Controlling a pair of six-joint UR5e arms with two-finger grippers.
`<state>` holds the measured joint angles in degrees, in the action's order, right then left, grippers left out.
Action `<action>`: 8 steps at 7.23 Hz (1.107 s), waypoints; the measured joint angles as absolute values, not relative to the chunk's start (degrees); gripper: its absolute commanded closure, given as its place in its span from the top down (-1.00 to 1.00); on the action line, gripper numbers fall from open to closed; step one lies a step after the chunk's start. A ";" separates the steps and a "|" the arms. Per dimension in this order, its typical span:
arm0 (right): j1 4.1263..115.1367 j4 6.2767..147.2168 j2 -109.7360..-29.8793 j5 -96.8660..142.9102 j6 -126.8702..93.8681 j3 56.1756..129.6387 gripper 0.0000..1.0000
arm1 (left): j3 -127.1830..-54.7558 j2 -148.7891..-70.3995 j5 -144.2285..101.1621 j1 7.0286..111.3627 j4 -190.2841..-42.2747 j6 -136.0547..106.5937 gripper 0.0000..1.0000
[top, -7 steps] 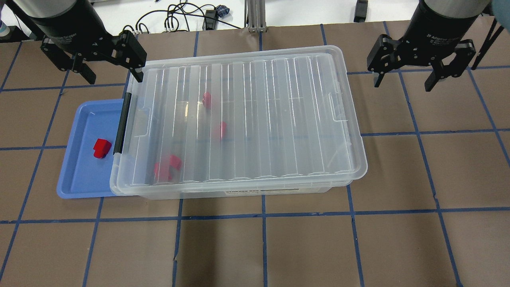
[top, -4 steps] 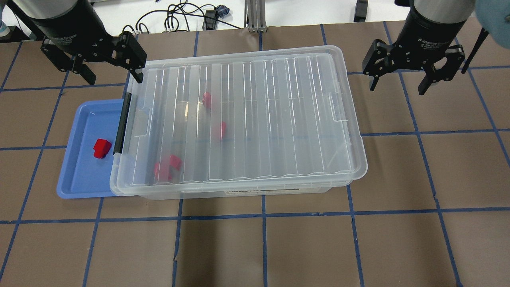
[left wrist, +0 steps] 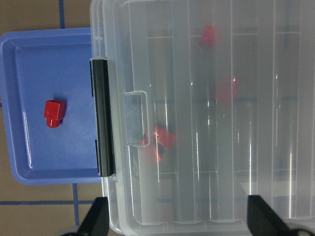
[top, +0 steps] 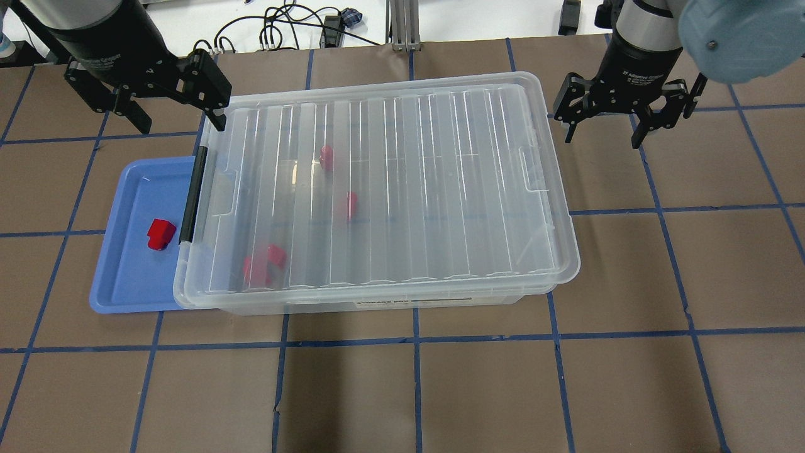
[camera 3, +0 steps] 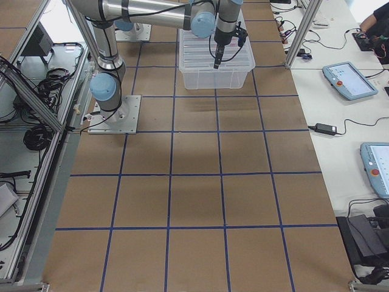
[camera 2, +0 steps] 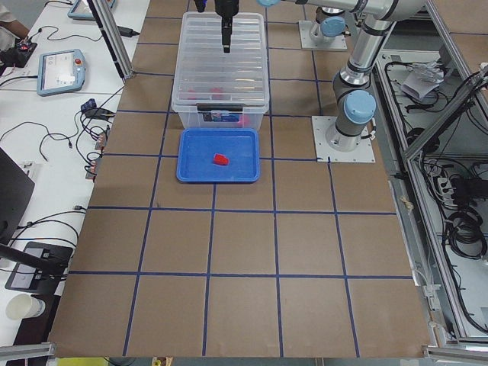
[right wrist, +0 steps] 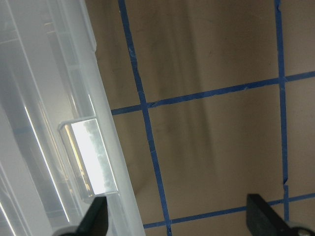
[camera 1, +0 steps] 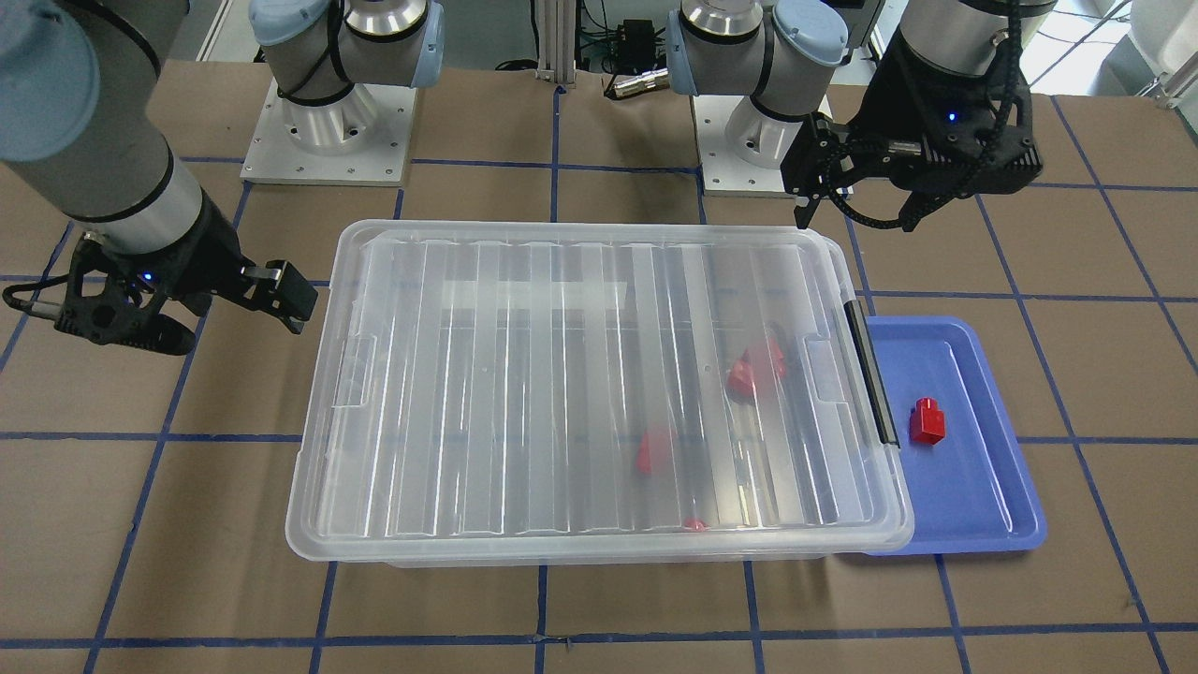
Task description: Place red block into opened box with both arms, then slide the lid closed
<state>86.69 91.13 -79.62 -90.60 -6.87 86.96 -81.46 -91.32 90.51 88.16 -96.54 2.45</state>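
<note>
One red block [top: 161, 234] lies on the blue tray [top: 126, 283], also visible in the left wrist view [left wrist: 53, 112]. The clear box [top: 377, 305] stands mid-table with the ribbed lid [top: 409, 182] lying over it. Several more red blocks show blurred through the lid. The black handle [top: 194, 195] is at the box's tray end. My left gripper [top: 178, 116] hangs open above the far corner near the handle, holding nothing. My right gripper [top: 604, 138] is open and empty beside the opposite short end, its wrist view showing the lid's notch [right wrist: 91, 157].
The tray sits tucked against and partly under the box's handle end. Cables [top: 283, 25] lie beyond the table's far edge. The arm bases [camera 1: 328, 122] stand on the robot's side. Brown table surface with blue tape lines surrounds the box.
My right gripper has moved in toward the box's short end and looks smaller in the overhead view. The left gripper, lid and blocks have not moved.
</note>
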 measured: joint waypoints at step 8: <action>87.19 95.24 -72.46 -88.44 -6.30 87.13 1.00 | -81.67 -91.42 90.41 87.98 -96.50 2.77 1.00</action>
<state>87.19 95.24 -72.46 -88.44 -6.30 87.13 -81.67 -91.42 90.41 87.98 -96.50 2.77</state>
